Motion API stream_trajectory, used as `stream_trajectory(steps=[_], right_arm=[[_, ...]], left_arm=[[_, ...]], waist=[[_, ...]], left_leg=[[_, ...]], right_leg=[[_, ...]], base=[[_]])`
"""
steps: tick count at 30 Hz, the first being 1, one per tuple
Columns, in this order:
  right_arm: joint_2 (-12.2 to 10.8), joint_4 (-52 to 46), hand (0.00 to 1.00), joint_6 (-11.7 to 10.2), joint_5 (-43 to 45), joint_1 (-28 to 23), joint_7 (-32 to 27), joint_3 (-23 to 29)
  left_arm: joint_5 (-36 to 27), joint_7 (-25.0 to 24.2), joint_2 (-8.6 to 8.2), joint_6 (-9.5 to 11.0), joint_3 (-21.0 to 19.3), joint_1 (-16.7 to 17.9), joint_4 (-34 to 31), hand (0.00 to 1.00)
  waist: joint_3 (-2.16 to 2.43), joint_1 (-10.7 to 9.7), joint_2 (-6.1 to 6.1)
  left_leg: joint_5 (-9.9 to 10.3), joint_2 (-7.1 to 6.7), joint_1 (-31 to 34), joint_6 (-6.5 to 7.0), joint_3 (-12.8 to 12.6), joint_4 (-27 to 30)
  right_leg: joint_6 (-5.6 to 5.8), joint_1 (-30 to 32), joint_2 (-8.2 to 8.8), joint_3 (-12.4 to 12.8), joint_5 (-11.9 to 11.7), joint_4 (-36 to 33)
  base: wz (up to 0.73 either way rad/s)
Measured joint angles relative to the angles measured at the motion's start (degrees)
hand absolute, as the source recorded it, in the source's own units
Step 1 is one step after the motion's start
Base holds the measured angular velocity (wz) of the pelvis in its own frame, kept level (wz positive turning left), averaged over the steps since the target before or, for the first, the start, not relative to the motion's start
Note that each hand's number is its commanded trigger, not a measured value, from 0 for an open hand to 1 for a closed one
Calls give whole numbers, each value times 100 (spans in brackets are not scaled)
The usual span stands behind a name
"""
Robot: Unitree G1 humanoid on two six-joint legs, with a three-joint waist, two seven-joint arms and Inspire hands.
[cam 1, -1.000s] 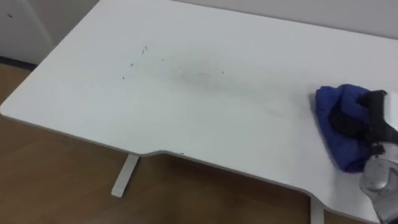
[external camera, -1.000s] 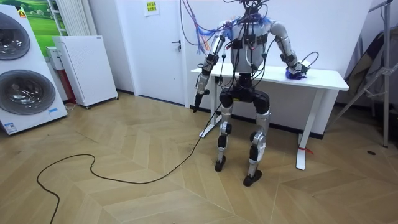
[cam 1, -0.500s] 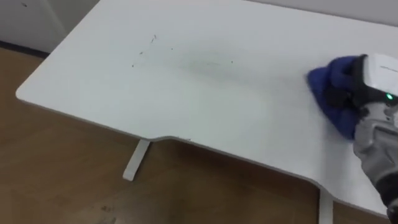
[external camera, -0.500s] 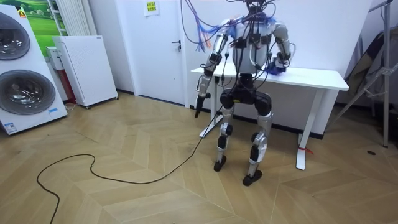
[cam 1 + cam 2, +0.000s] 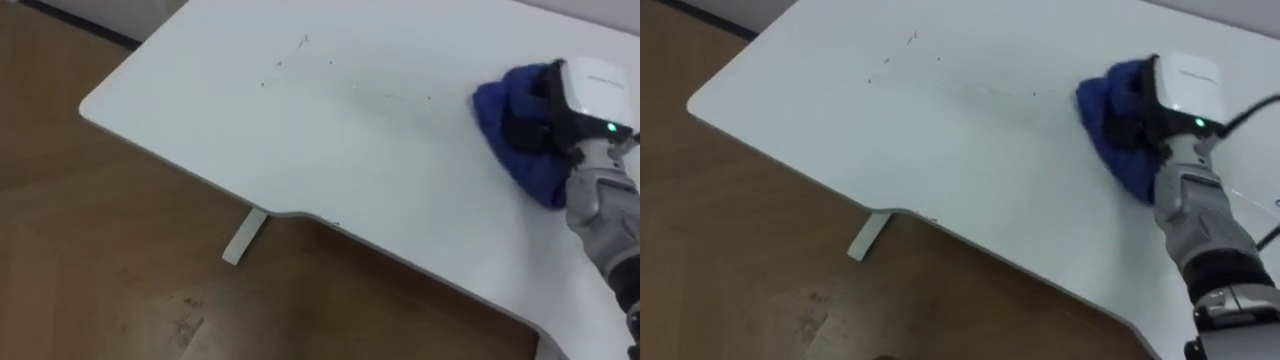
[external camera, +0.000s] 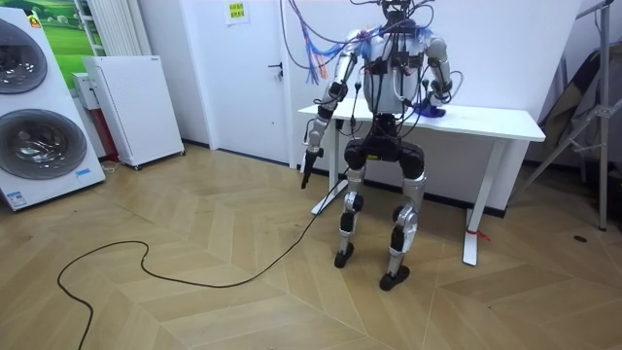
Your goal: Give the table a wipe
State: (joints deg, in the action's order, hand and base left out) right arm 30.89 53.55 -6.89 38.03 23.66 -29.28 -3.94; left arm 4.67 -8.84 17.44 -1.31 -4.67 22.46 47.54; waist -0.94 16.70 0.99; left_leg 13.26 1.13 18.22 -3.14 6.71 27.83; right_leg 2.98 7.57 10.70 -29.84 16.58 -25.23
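A bunched blue cloth [image 5: 500, 110] lies on the white table [image 5: 300, 150] at the right of the eye views. My right hand [image 5: 585, 95] rests on top of it, dark fingers curled into the folds and the white back of the hand facing up. Small dark specks [image 5: 300, 45] mark the tabletop farther left, apart from the cloth. In the room view I stand at the table's front, right hand [image 6: 428, 102] on the top and left hand [image 6: 309, 156] hanging beside the table's end.
The table's front edge [image 5: 300, 213] curves inward near the middle, with wooden floor below and a white table foot [image 5: 243, 235]. Washing machines [image 6: 34, 107] and a white cabinet [image 6: 131, 107] stand at the room view's left.
My right hand has slid the blue cloth leftwards across the table, from its right end towards the middle. The eye view has also shifted. The left arm still hangs.
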Motion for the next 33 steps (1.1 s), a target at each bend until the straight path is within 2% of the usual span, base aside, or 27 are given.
stream_trajectory(steps=[2,3,5,9,11,15,21,24,28,30,33], right_arm=[[149,10,100,-10,-241,-325,-49,145],[159,7,100,-10,-255,-370,-65,169],[162,22,100,-1,-321,-489,-55,247],[163,16,100,24,-414,-345,-22,208],[164,9,100,30,-471,-131,-56,69],[164,-24,100,14,-678,26,-151,13],[242,75,100,-142,-985,9,-228,35],[244,187,100,-216,-1120,-54,-281,149],[272,201,100,-250,-1658,-556,-309,528],[273,402,100,-367,-1864,-782,-379,611],[272,597,100,-374,-2079,-1086,-374,802]], left_arm=[[-25,33,13,86,18,-8,-43,0],[-27,45,13,102,25,-13,-54,0],[-41,94,13,148,36,-80,-106,0],[-50,154,9,180,112,-179,-141,0],[-67,156,9,179,154,-154,-169,0],[-77,156,6,172,153,-149,-222,0],[-75,155,7,172,153,-112,-234,0],[-73,155,6,169,149,108,-306,0],[-73,181,9,121,132,267,-371,0],[-75,217,31,122,108,300,-367,0],[-73,220,64,134,28,297,-371,0]], waist=[[34,-74,-28],[26,-88,-46],[42,-120,-90],[17,-46,-153],[-10,-33,-195],[-11,-33,-199],[-9,-118,-201],[-2,-248,-190],[25,-385,-154],[61,-503,-84],[122,-558,31]], left_leg=[[-4,2,-13,9,-1,46],[-3,6,-39,10,-1,52],[0,42,-89,13,-53,8],[-43,116,-98,25,-255,-48],[-53,171,-61,17,-373,-66],[-64,186,4,18,-480,-93],[-65,183,3,18,-489,-146],[-65,168,5,19,-490,-154],[-72,147,-3,32,-491,-132],[-74,138,-63,36,-509,-128],[-66,157,-157,60,-633,-158]], right_leg=[[7,-27,-1,9,-4,12],[7,-55,-7,13,-5,18],[2,-62,-39,105,-6,15],[-52,113,-65,341,-58,-53],[-86,254,-104,494,-107,-61],[-98,454,-112,647,-130,-94],[-93,448,-108,624,-126,-54],[-77,413,-92,584,-117,-51],[-41,254,-78,454,-96,63],[-20,116,-81,374,-92,135],[4,22,-74,394,-81,162]], base=[[0],[-3],[-13],[-31],[-32],[-20],[-1],[9],[21],[25],[3]])
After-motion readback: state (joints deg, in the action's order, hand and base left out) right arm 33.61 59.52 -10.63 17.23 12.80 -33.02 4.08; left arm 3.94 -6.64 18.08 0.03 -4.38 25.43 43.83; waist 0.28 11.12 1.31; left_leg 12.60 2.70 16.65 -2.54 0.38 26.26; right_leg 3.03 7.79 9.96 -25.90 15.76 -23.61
